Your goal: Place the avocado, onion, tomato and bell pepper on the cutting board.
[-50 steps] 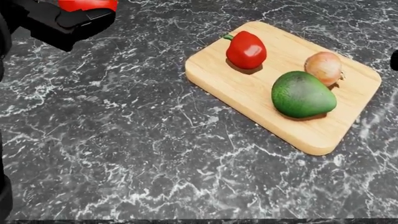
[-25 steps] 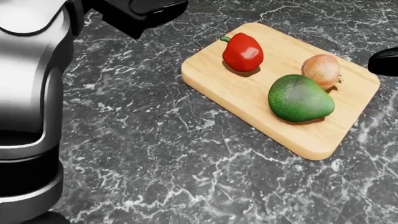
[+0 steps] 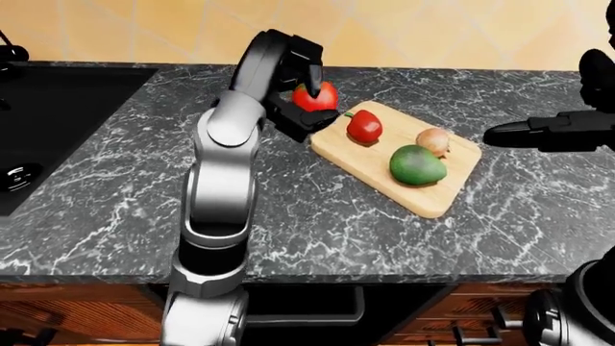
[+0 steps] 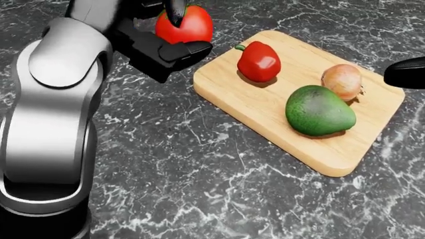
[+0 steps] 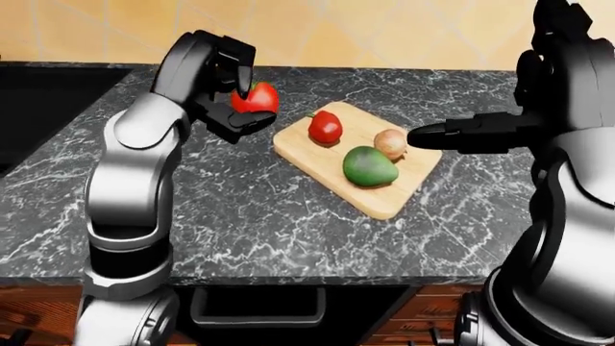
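light: bright, even | shadows: soft, short beneath vegetables | glare: none | focus: sharp, no blur or edge distortion

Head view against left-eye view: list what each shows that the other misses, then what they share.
Only the head view gives a close look down on the board's wood grain. Only the left-eye view shows the sink at left, the yellow wall, the cabinet fronts below the counter and more of the right hand. Both show the left hand holding the tomato beside the cutting board, which carries the bell pepper, onion and avocado.
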### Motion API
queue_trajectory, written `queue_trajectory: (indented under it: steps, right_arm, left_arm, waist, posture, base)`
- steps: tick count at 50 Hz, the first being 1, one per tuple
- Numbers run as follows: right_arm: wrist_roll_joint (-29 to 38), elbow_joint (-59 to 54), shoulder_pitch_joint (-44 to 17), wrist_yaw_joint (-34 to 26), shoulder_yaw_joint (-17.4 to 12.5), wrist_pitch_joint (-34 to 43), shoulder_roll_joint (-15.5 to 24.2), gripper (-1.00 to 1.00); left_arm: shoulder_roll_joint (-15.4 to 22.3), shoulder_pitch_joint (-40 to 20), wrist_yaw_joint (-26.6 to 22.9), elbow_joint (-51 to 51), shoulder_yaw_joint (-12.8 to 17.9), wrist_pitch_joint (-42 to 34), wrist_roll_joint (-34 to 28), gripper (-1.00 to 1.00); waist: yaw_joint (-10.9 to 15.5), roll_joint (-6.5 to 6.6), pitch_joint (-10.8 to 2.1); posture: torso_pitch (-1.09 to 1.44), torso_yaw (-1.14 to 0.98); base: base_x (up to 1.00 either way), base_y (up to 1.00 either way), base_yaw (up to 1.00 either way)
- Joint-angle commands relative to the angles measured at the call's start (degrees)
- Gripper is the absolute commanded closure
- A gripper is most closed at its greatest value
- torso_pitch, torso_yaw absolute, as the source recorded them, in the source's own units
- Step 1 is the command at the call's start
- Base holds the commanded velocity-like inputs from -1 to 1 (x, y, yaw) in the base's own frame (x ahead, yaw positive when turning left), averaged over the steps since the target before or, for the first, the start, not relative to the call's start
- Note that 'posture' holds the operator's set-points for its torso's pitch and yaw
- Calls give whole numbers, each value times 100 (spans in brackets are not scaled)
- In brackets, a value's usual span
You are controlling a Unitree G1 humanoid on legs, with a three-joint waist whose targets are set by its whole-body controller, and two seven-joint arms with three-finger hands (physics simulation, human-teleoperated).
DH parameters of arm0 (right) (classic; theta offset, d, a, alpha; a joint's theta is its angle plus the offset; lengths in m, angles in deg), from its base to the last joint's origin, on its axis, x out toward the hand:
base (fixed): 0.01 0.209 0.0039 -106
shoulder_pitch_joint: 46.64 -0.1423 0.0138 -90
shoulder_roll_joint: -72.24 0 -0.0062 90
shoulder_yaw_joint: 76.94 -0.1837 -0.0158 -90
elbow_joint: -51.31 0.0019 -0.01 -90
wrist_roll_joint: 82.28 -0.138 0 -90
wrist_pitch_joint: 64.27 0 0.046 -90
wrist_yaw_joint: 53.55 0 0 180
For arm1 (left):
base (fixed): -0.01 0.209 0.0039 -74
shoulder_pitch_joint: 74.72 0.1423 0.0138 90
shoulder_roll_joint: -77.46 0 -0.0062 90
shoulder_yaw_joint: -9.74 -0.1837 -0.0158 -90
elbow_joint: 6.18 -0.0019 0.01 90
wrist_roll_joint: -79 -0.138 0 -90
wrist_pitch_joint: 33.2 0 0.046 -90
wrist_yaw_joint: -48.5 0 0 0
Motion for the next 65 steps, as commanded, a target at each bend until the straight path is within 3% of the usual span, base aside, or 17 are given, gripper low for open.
queue_trajectory:
  steps: [1,16,31,37,47,65]
  right_arm:
    - [6,164,-115,29,-128,-82,125,-100]
    - [-172,27,-220,193,-91,-94,223,-100]
    - [-284,206,-69,199,-218,-2,291,-100]
    - [-272,138,11,327,-170,-159,154,-100]
    - [-299,250,136,359,-230,-165,74,-100]
    - [-371,-87,-62,555,-114,-358,31,-100]
  left_arm:
    - [-31,-178,60,180,62,127,-93,100]
    - [-265,-177,321,10,34,97,-20,100]
    - [-549,-280,879,-758,5,495,217,100]
    - [-671,-552,1150,-1582,10,1020,375,100]
    - [-596,-885,1455,-2641,85,1717,549,100]
    - [-525,-781,1576,-3207,97,2187,489,100]
  waist:
    - [-6,-38,-163]
    - [-26,-48,-178]
    - [9,-104,-200]
    - [24,-125,-213]
    - [34,-129,-231]
    - [2,-94,-244]
  posture:
    - [0,-9]
    - [0,-9]
    - [0,-9]
    - [0,-9]
    - [0,-9]
    - [0,-9]
  base:
    - [0,0,0]
    - [0,0,0]
    - [0,0,0]
    - [0,0,0]
    - [0,0,0]
    - [0,0,0]
